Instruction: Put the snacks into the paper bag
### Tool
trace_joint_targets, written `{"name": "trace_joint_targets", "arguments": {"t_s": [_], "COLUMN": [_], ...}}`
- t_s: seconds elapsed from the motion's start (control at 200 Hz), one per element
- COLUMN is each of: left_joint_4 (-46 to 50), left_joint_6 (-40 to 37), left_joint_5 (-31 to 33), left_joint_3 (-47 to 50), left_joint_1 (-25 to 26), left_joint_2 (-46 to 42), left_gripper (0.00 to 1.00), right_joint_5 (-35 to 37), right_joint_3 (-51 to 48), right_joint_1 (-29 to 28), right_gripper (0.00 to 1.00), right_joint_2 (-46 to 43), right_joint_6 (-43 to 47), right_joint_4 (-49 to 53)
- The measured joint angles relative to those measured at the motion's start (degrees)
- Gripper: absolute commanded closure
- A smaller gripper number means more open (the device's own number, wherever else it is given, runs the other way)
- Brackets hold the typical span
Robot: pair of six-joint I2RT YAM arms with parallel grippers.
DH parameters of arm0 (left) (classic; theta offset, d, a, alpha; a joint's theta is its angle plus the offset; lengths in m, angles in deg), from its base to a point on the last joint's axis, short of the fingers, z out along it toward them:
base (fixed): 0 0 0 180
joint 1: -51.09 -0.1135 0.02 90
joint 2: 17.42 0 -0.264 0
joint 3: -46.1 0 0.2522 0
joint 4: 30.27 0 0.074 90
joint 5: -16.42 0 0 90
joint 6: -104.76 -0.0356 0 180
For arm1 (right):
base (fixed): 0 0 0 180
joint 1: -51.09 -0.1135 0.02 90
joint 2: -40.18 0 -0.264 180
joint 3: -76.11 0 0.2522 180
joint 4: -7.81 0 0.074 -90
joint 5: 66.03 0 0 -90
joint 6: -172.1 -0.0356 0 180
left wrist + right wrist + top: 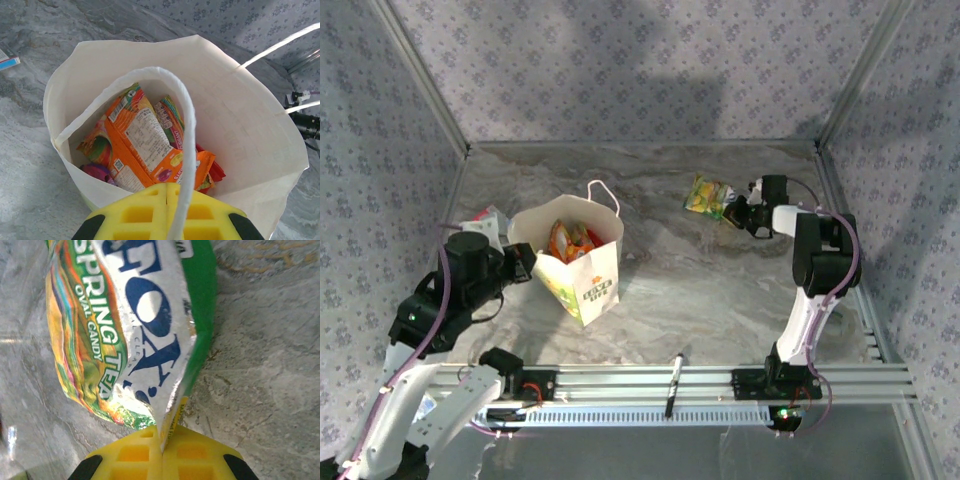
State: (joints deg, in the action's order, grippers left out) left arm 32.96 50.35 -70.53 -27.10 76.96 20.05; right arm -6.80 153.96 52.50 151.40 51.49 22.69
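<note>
Your right claw [162, 452] pinches a yellow-green candy packet [100, 330] at the tabletop's [700, 290] back right, well apart from the paper bag [592, 285], whose white handle [187, 130] passes over your left claw [166, 202], with other packets [145, 145] inside.

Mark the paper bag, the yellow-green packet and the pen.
paper bag [592, 285]: top external view, printed front wall.
yellow-green packet [705, 196]: top external view, middle of the wrapper.
pen [674, 385]: top external view, middle of the barrel.
</note>
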Motion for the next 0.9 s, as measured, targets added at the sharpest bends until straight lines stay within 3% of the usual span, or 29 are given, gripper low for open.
{"name": "trace_joint_targets", "arguments": {"t_s": [0.185,0.899], "left_joint_4": [0.00,0.07], "left_joint_6": [0.00,0.00], "left_joint_5": [-0.02,-0.68], "left_joint_3": [0.02,0.02], "left_joint_1": [0.00,0.00], "left_joint_2": [0.02,-2.25], "left_gripper": [0.96,0.96], "right_joint_5": [1.81,7.52], "right_joint_3": [2.16,7.45], "right_joint_1": [-2.58,-9.66], "right_gripper": [1.00,1.00], "right_joint_2": [-2.49,-15.47], "right_joint_6": [4.57,11.45], "right_joint_4": [5.42,19.26]}}
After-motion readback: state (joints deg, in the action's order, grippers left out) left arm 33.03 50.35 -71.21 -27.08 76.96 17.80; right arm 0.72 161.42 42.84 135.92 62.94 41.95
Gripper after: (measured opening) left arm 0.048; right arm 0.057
